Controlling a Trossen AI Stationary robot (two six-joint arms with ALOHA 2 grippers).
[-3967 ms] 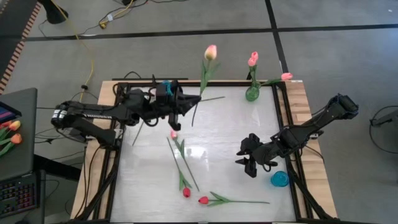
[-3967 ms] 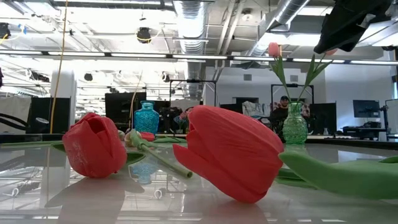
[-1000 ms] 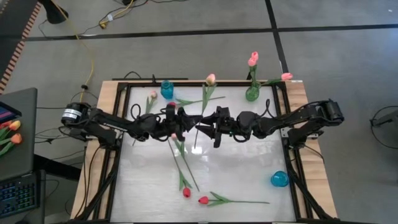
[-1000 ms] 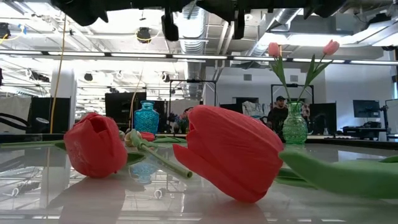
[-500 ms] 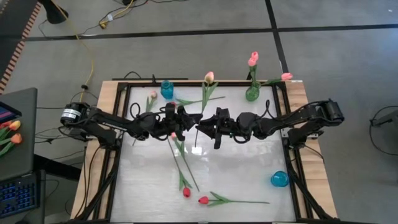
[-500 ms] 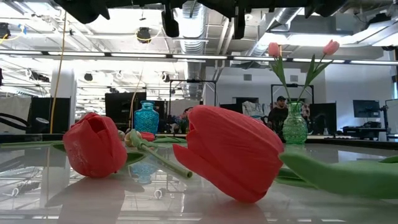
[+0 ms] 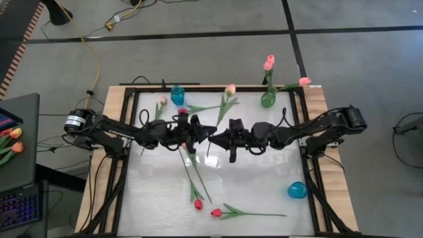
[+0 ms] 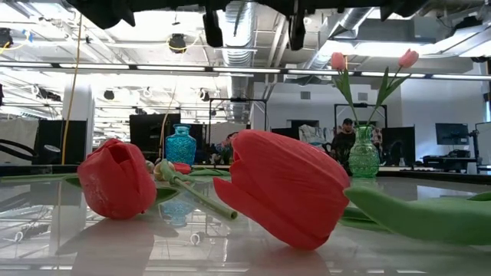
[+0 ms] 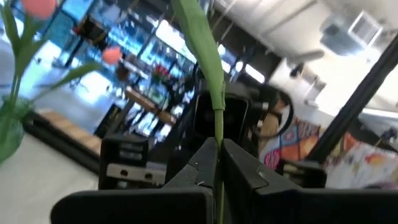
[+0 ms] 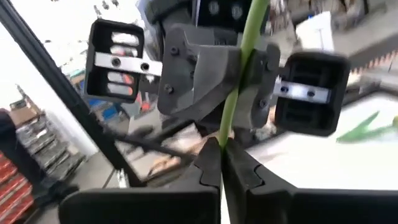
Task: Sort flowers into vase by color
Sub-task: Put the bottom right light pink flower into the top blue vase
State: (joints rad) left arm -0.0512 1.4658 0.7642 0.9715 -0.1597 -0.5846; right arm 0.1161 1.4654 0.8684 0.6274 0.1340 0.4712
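A pink-headed tulip (image 7: pixel 230 89) is held up over the middle of the table by its green stem (image 7: pixel 218 116). My left gripper (image 7: pixel 209 134) and my right gripper (image 7: pixel 215 137) meet tip to tip there, both shut on that stem. A green vase (image 7: pixel 268 99) at the far right holds two pink tulips (image 7: pixel 269 63). Two red-headed tulips (image 7: pixel 197 203) (image 7: pixel 216 213) lie flat near the front edge, and a pink one (image 7: pixel 162 101) lies at the far left. My left gripper pinches the lower part of the stem (image 9: pixel 217 134) between its two fingers, coming level from the table's left and lying across it. The stem rises above the fingers, clear of the table. My right gripper pinches the same stem (image 10: pixel 227 127) between its two fingers, just beside the left one, level from the table's right and across it. The stem runs upward from its fingers.
A blue vase (image 7: pixel 177 94) stands at the far edge left of centre, and another (image 7: pixel 297 190) stands near the front right. A dark frame (image 7: pixel 129 99) borders the white tabletop. In the low view the two red heads (image 8: pixel 116 188) (image 8: pixel 288 198) lie close to the camera.
My right gripper has shut on the stem next to my left gripper. The held tulip's head has swung a little toward the table's right edge while its lower stem stayed between the grippers.
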